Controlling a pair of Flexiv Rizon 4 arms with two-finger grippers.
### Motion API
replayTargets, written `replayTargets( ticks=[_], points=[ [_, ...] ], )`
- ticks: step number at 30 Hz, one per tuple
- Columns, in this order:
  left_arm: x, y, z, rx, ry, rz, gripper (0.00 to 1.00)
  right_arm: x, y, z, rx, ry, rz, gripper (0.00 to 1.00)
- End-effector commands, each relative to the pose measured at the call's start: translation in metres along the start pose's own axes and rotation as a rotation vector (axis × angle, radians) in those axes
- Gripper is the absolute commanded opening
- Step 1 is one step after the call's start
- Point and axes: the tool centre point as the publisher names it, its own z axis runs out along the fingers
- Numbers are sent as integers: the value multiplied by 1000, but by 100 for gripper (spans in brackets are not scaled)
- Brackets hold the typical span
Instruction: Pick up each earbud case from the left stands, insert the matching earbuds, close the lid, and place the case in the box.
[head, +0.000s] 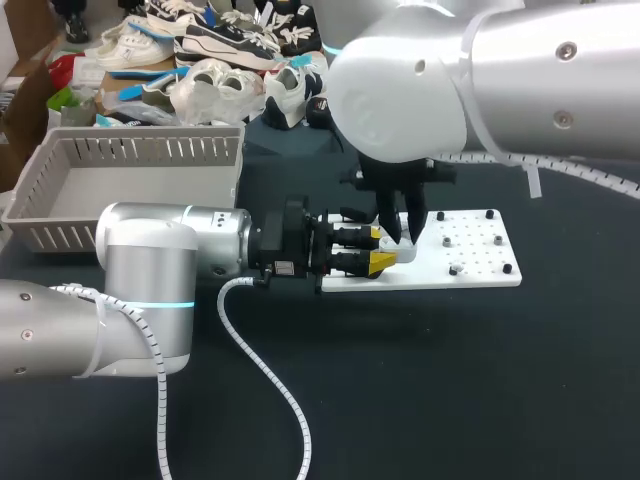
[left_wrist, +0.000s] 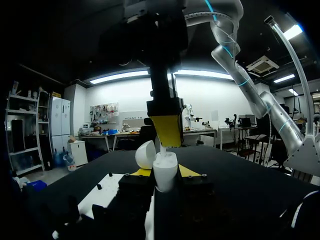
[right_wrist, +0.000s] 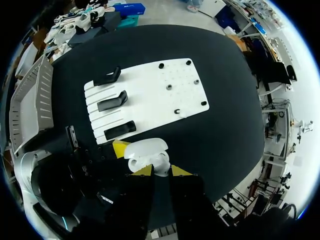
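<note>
box looks empty, so no case delivered yet. left stands on the plate look bare. ur left gripper clamps the earbud case, lid open, over the plate's left end. right gripper above it seems pinched on an earbud at the opening. to do: seat buds, shut lid, box it.

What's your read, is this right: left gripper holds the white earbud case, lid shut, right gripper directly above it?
Not quite. The lid is open, tipped back beside the earbud case, as the left wrist view shows. The rest stands: the left gripper holds the white case, and the right gripper is directly above it.
</note>
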Motion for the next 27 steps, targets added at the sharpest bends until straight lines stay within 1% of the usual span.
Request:
replayTargets(
  ticks=[1, 9, 10, 11, 12, 14, 19, 23, 27],
  points=[
    [1, 0, 1, -3, 0, 1, 0, -1, 2, 1, 11, 2, 0, 0],
    [1, 0, 1, -3, 0, 1, 0, -2, 4, 5, 23, 7, -6, 0],
    [1, 0, 1, -3, 0, 1, 0, -2, 5, 5, 23, 7, -6, 1],
    [1, 0, 1, -3, 0, 1, 0, -2, 5, 5, 24, 7, -6, 11],
    [1, 0, 1, -3, 0, 1, 0, -2, 5, 5, 25, 7, -7, 18],
    [1, 0, 1, -3, 0, 1, 0, -2, 5, 5, 26, 6, -8, 20],
    [1, 0, 1, -3, 0, 1, 0, -1, 4, 5, 30, 3, -8, 32],
    [1, 0, 1, -3, 0, 1, 0, 0, 3, 5, 30, 2, -8, 35],
    [1, 0, 1, -3, 0, 1, 0, 5, 0, 1, 19, -13, -3, 34]
  ],
)
